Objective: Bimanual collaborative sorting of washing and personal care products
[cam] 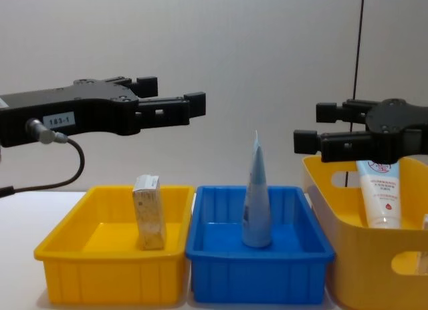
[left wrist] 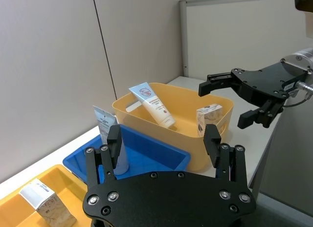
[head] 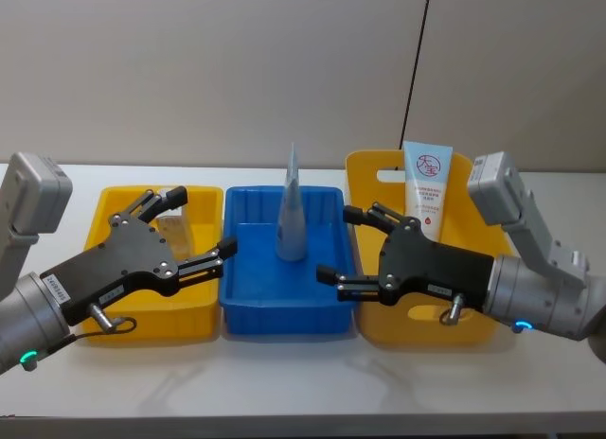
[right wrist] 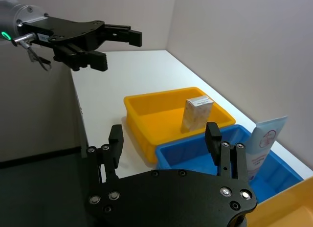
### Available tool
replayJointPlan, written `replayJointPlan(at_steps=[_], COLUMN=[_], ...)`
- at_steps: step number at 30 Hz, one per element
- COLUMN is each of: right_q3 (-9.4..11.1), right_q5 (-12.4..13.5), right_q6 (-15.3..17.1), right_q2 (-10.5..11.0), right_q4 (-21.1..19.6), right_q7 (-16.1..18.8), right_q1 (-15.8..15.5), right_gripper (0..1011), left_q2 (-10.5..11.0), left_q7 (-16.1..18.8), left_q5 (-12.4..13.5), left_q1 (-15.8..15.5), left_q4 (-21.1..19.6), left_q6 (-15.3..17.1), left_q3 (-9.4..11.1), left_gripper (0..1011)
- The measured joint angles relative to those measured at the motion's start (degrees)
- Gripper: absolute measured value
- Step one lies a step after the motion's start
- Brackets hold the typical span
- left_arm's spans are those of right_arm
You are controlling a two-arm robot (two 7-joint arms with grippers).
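3 bins: 2 yellow, 1 blue. 2 tubes: pale blue tapered tube, white tube with red logo. 2 small cartons.

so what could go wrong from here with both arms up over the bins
1. The pale blue tapered tube stands upright on its cap in the blue plastic bin; a passing gripper could easily tip it.
2. The open left gripper and open right gripper face each other over that bin, so reaching in together may make them collide.
3. The small tan carton stands on end in the shallow yellow bin and may topple if bumped.
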Motion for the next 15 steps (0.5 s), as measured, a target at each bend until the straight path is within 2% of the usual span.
replayJointPlan(at_steps=[15], right_q3=[-0.6], right_q5=[0.1], right_q6=[-0.9], right_q2=[0.4], right_q4=[-0.1], right_q7=[1.4], right_q1=[-0.1], right_gripper=[1003], left_q2=[0.0], left_q7=[0.0], left_q5=[0.0], left_q1=[0.0], left_q4=[0.0], left_q6=[0.0], left_q3=[0.0], left_gripper=[1002])
